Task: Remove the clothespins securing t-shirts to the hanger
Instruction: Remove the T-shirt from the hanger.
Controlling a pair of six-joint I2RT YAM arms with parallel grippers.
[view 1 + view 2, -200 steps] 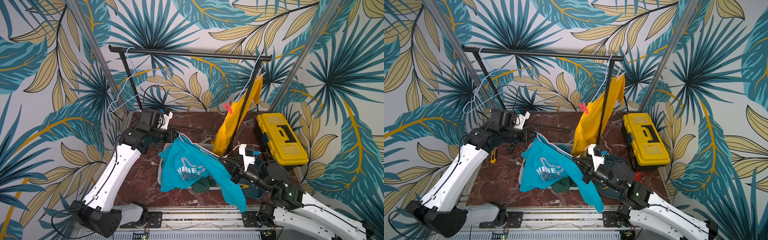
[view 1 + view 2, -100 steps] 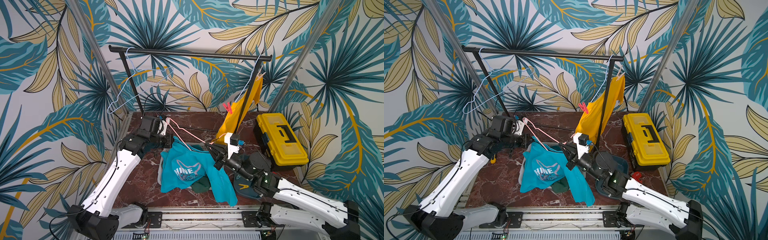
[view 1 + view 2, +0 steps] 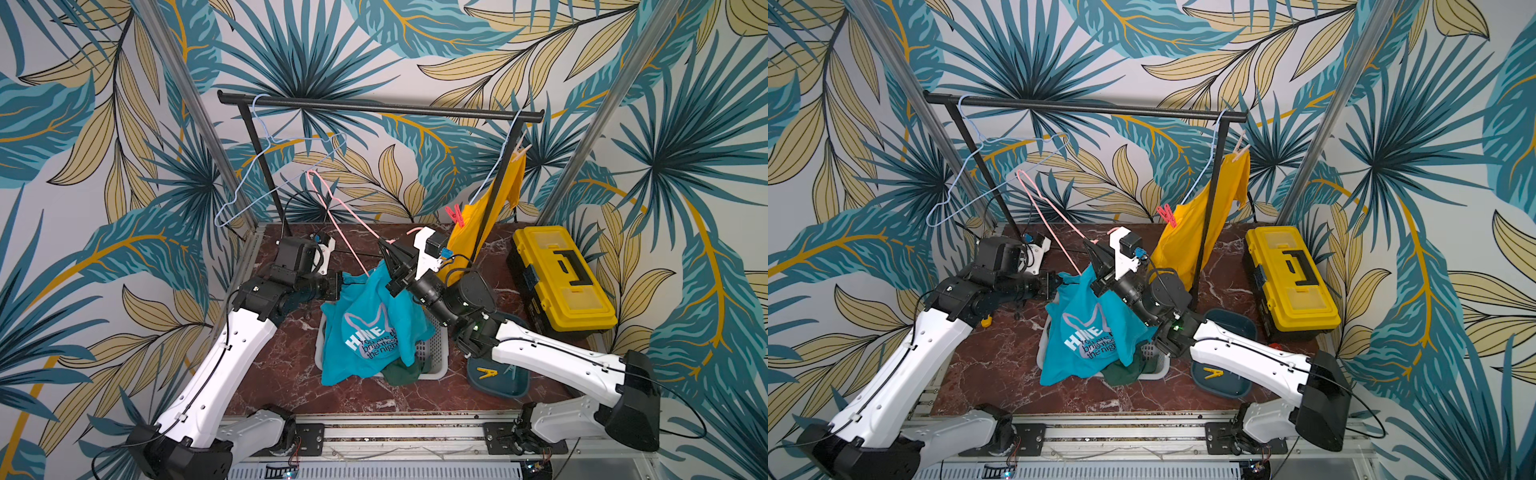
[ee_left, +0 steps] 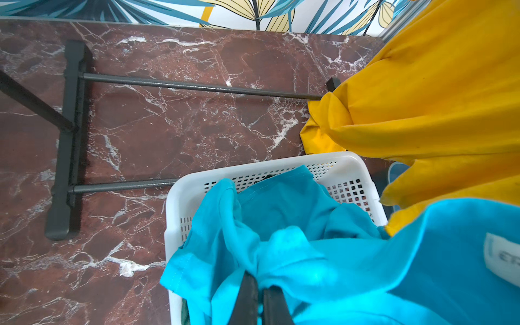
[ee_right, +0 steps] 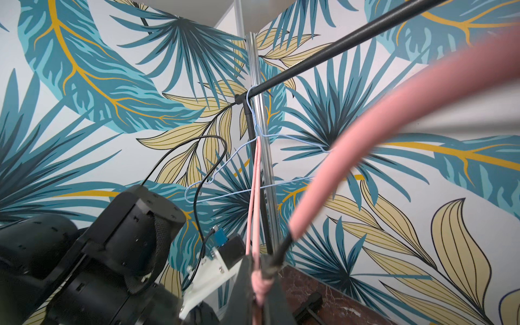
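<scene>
2 closed end effectors: left (image 3: 341,286) on crumpled turquoise t-shirt (image 3: 365,332), right (image 3: 386,252) on pink hanger (image 5: 365,123)

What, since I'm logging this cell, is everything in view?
turquoise t-shirt: one, draped over the basket.
dark green t-shirt: one, in the basket.
yellow t-shirt: one, hanging on the rail.
clothespins: three seen; red-pink and pale peach on the yellow t-shirt, yellow in the tray.
light blue hangers: two on the rail, one empty, one under the yellow t-shirt.
pink hanger: one, off the rail.
rail: one, black, at the back.
basket: one, white, centre.
tray: one, dark blue, under the right arm.
toolbox: one, yellow, right side.
table: one, red-brown marble.
left gripper: shut on the turquoise t-shirt.
right gripper: shut on the pink hanger.
</scene>
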